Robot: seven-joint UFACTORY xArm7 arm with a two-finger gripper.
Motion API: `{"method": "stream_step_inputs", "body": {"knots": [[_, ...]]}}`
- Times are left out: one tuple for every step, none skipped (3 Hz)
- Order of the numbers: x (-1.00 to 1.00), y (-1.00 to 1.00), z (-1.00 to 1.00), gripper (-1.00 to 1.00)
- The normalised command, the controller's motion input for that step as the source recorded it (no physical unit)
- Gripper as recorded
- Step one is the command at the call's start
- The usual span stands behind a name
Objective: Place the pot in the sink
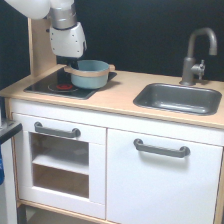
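1. The light blue toy pot point(90, 73) with its tan rim band sits on the black hob point(67, 84) at the exterior view's left end of the light wood countertop point(112, 95). It stands upright, its open mouth facing up.
2. One short tan handle of the pot sticks out toward the exterior view's right, near the rim. The other handle sticks out at the pot's left side, just below the gripper.
3. The white xArm6 arm point(64, 25) comes down from the top left of the view, and its gripper point(70, 62) is at the pot's left rim, just behind it.
4. The jaws are mostly hidden by the white wrist housing and by the pot itself. Only a dark part shows at the rim, so whether they are spread, pressed together or pinching the rim cannot be told.
5. The gripper appears to touch or nearly touch the pot's rim, but real contact cannot be confirmed.
6. The dark grey sink point(178, 98) is set in the countertop toward the exterior view's right, well apart from the pot, with bare wood between them.
7. A dark grey faucet point(196, 52) stands behind the sink, its spout curving over.
8. A red ring point(63, 86) shows on the hob in front of the pot.
9. Below, the white cabinet has an oven door with a window point(59, 167) and a plain door point(162, 187), each with a grey handle.
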Motion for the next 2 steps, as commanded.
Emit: {"method": "stream_step_inputs", "body": {"knots": [[0.96,-0.18,0.98,-1.0],[1.0,0.02,0.94,-1.0]]}}
